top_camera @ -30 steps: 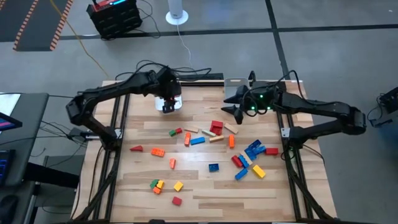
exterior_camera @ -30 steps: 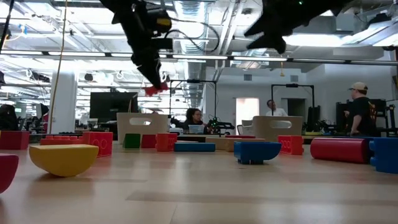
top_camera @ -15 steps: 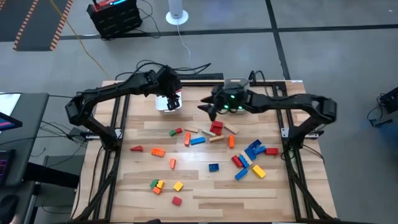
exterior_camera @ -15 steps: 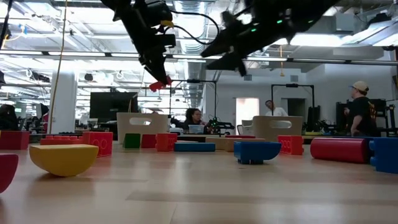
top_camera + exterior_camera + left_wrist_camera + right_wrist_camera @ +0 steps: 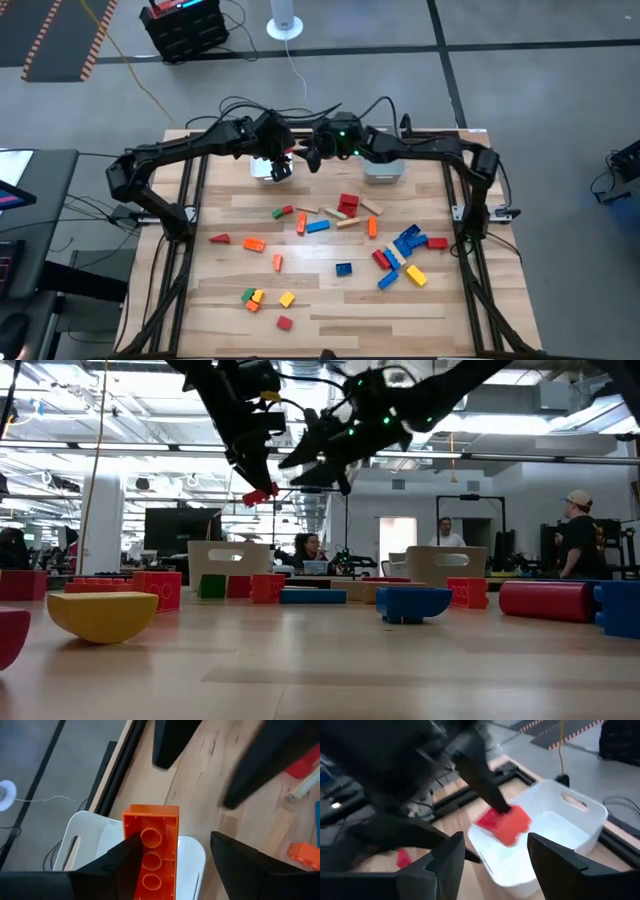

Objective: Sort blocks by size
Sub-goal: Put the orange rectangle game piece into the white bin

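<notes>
Over the left bin [image 5: 262, 168] at eleven o'clock, left gripper [image 5: 281, 167] holds a red-orange block [image 5: 150, 857], right gripper [image 5: 306, 157] empty and wide alongside; next, I judge, comes handing it to the right gripper.

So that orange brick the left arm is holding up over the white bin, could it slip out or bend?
Probably not bend: the orange brick looks like rigid moulded plastic with sharp edges. It seems light, held in the air by the left gripper alone. Slipping is possible, since its smooth sides show little texture; it would likely drop into the white bin below.
</notes>
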